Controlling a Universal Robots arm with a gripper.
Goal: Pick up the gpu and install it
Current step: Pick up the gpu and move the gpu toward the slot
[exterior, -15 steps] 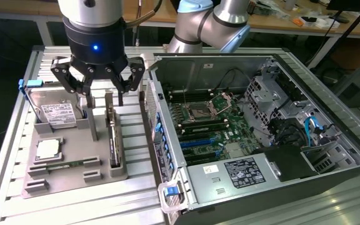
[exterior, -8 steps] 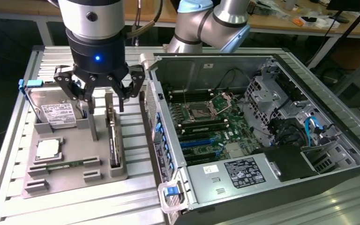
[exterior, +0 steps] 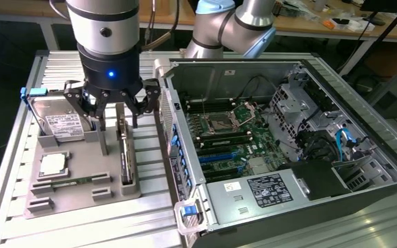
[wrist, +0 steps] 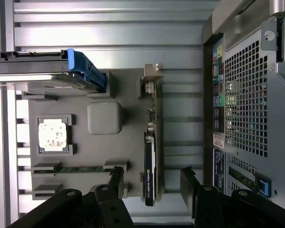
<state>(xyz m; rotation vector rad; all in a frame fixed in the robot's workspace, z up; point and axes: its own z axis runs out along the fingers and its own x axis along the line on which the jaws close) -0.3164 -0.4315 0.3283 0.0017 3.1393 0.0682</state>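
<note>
Hovering wide open above the upright gpu (exterior: 125, 155), our gripper (exterior: 116, 120), we judged, could have tipped the card in its gray holder (exterior: 81, 182) if lowered off-centre.

Slatted table (exterior: 88, 230) — tray (exterior: 71, 202) (grey), computer case (exterior: 219, 77).

Silver arm (exterior: 105, 31), pale-blue joint caps (exterior: 216, 6), black wrist (exterior: 109, 59), blue light (exterior: 111, 74), black linkage hand (exterior: 115, 112)
</note>
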